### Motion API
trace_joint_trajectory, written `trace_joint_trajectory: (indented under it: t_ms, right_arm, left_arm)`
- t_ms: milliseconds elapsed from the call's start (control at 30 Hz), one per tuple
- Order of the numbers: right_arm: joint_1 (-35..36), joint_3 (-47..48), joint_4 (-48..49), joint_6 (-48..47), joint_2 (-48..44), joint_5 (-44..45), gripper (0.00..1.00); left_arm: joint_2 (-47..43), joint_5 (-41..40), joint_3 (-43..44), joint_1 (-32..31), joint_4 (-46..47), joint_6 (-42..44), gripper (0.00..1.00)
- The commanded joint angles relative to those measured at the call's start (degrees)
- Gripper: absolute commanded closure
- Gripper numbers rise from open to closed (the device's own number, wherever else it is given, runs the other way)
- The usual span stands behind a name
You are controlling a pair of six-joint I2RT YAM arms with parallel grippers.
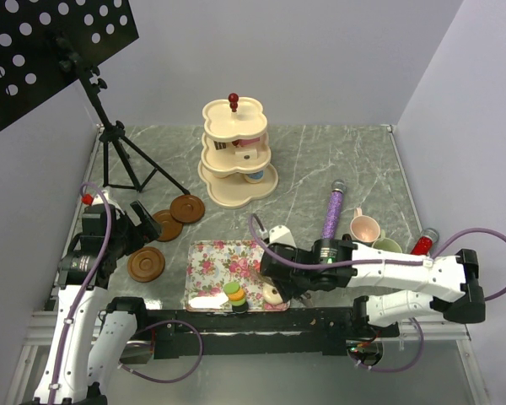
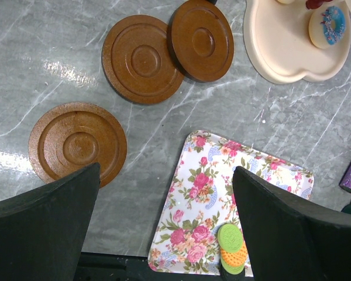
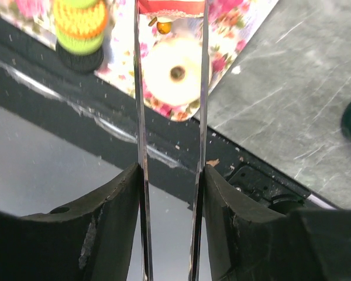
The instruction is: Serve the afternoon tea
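My right gripper [image 1: 276, 274] [image 3: 171, 175] is shut on metal tongs [image 3: 140, 105] over the near right corner of the floral tray [image 1: 215, 261]. The tongs' tips pinch a red-and-white cake slice [image 3: 171, 7] above a white doughnut [image 3: 172, 71] [image 1: 274, 294] on the tray. A stack of green and orange macarons [image 1: 234, 295] [image 2: 231, 246] [image 3: 79, 23] sits at the tray's near edge. My left gripper [image 1: 139, 221] [image 2: 164, 234] is open and empty above the table, near a brown saucer [image 2: 79, 143] left of the tray. The cream stand [image 1: 236, 152] holds a blue doughnut [image 2: 329, 26].
Two more saucers [image 2: 141, 58] [image 2: 200, 38] overlap left of the stand. A pink mug [image 1: 364, 226] and a pale green mug [image 1: 386, 246] stand beyond my right arm, beside a purple microphone [image 1: 333, 211] and a red one [image 1: 423, 242]. A music stand [image 1: 110, 126] occupies the back left.
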Motion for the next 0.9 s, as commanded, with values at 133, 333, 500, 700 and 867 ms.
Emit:
trace_joint_trajectory:
  t_ms: [133,333,500,700,867]
  right_arm:
    - [-7.2,3.2,4.0,-4.9,-4.8,0.5,0.67]
    - [-9.6,7.6,3.2,-8.3,-4.1,1.7,0.67]
    - [-13.5,15.8,4.7,-13.9,-1.3,1.7,0.67]
    - [-20.2,25.8,8.9,-23.3,5.6,1.1,0.68]
    - [-25.3,36.1,11.8,-30.0,13.1,-0.7,0.68]
  left_arm:
    - [-0.1,-0.2,0.1,0.1,0.8,0.1,0.00]
    - [0.3,0.0,0.1,0.3,0.9,0.3,0.00]
    - [0.3,0.4,0.0,0.3,1.0,0.4,0.00]
    - [0.0,0.4,0.0,0.2,1.0,0.4,0.00]
    - [0.5,0.3,0.0,0.2,0.9,0.4,0.00]
